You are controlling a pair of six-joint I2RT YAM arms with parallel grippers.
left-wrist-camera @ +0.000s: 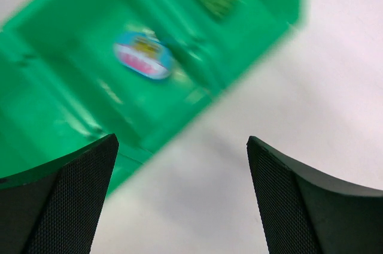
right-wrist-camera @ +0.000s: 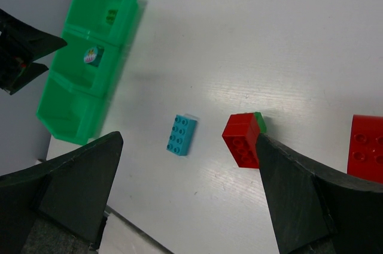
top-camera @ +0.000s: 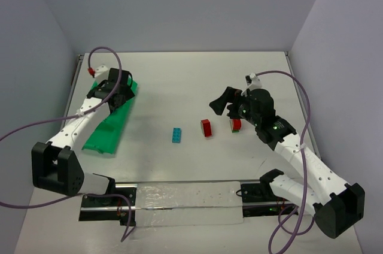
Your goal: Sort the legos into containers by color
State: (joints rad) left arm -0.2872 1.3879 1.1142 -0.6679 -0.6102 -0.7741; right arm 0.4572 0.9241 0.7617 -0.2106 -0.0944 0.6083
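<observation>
Left gripper hangs above the far end of the green compartment tray, fingers spread wide with nothing between them; its wrist view is smeared. The tray lies on the white table, openings up. Its long axis slants from beside the left arm's base toward the far side, and three compartments show in the right wrist view. One green brick lies in the tray's far end compartment. The next compartment holds one small blue printed piece, too blurred to name. Three bricks lie in a row to the tray's right, well apart from it. Nearest the tray is one teal brick, studs up, its long axis roughly parallel to the tray's. Then come a first red brick and a second red brick. Each red one has a sliver of green against it, too little to identify. The right gripper hangs open and empty over that row's end farthest from the tray.
</observation>
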